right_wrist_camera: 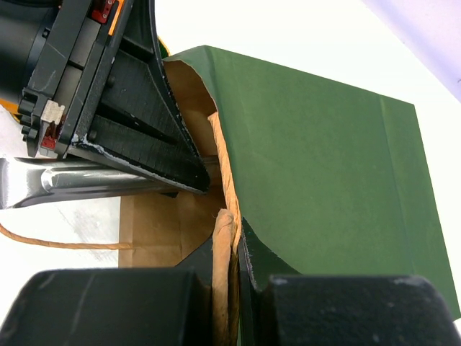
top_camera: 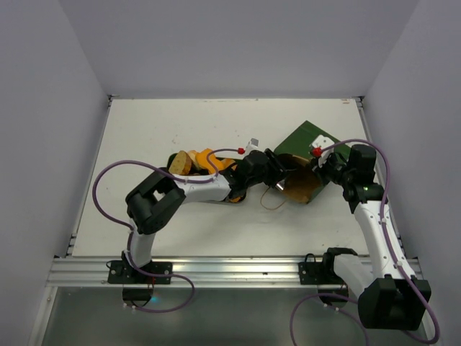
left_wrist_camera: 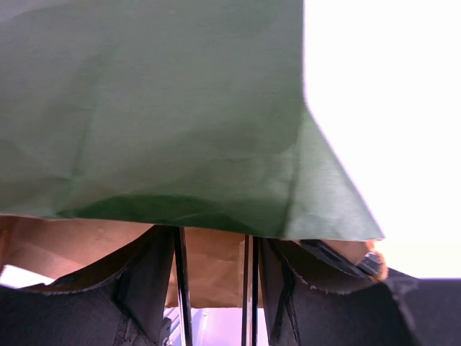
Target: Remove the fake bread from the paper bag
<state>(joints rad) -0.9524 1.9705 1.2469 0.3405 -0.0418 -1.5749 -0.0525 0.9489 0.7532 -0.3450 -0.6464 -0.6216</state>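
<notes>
two arms are working at the table (top_camera: pixel 144 130). the right gripper (right_wrist_camera: pixel 229 306) is pinching the rim of the one paper bag (top_camera: pixel 308 140), fingers pressed together on the paper. the left gripper (top_camera: pixel 277 179) is reaching into the bag's mouth, its fingers partway open with nothing between them. the bag is lying on its side, its brown inside facing the left arm, one string handle (top_camera: pixel 270 203) trailing on the table. the fake bread (top_camera: pixel 202 160), about four tan and orange pieces, is lying outside the bag to its left, partly hidden by the left arm.
</notes>
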